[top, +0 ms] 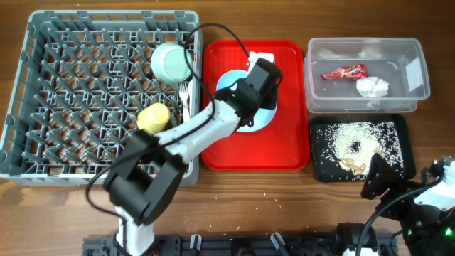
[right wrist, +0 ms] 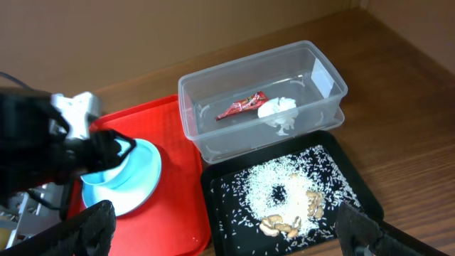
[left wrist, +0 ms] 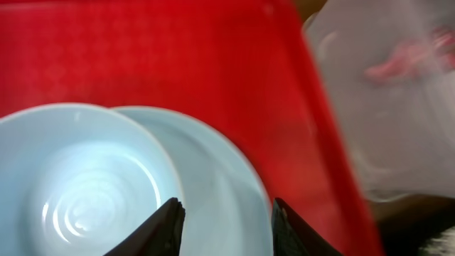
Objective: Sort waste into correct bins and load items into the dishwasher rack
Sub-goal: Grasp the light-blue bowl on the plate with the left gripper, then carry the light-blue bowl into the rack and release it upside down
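My left gripper (top: 247, 94) hangs low over the red tray, above a light blue plate (top: 263, 119). In the left wrist view its jaws (left wrist: 226, 227) stand apart over the plate (left wrist: 227, 178), just right of the pale blue bowl (left wrist: 78, 185) on it, and grip nothing. The grey dishwasher rack (top: 85, 92) holds a pale green bowl (top: 170, 61), a yellow cup (top: 153, 116) and white cutlery (top: 183, 92). The clear tub (top: 405, 53) contains the red wrapper (top: 344, 72) and the napkin (top: 372, 87). Rice scraps (top: 355, 139) lie in the black tray (top: 315, 153). My right gripper (top: 375, 176) is open near that tray's front edge.
The red serving tray (top: 242, 153) sits between the rack and the two bins. The left arm stretches diagonally from the front edge over the rack's right corner. No rice grains are scattered on the wooden table (top: 270, 203) in front.
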### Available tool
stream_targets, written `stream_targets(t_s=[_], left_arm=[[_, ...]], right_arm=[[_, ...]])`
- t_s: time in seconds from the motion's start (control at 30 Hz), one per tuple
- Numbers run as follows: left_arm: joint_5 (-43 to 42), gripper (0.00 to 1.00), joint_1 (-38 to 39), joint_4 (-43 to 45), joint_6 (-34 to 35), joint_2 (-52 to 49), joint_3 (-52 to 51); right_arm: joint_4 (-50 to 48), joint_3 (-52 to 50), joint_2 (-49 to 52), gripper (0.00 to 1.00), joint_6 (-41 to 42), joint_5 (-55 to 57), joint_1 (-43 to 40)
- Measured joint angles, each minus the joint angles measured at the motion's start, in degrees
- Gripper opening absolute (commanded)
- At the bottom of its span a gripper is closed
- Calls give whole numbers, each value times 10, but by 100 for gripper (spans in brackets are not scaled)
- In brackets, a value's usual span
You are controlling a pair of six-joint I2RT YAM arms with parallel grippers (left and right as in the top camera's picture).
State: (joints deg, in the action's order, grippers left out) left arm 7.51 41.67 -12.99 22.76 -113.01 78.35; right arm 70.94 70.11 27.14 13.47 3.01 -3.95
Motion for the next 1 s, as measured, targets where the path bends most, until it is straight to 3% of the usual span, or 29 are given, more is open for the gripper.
stream_targets(t_s=[0.1, 0.23, 0.5, 0.63, 0.7, 0.8, 0.87, 1.0], left_arm=[[10, 40, -1, 2, -11, -36, 0], [16, 6, -1, 2, -22, -49, 0], [26, 4, -1, -56, -30, -26, 3], [-14, 4, -2, -106, -30, 97, 0], [-48, 4, -2, -137, -29, 219, 1], [-84, 4, -9, -250, -26, 384, 6], [-112, 4, -48, -381, -14, 492, 10], [-184, 4, -147, -540, -11, 546, 11]], right_arm=[[0, 0, 0, 100, 0, 0, 0], [0, 0, 0, 100, 0, 0, 0], [0, 0, 0, 100, 0, 0, 0], [0, 0, 0, 100, 0, 0, 0], [0, 0, 0, 100, 0, 0, 0], [1, -1, 0, 100, 0, 0, 0], [0, -1, 0, 100, 0, 0, 0], [0, -1, 0, 100, 0, 0, 0]])
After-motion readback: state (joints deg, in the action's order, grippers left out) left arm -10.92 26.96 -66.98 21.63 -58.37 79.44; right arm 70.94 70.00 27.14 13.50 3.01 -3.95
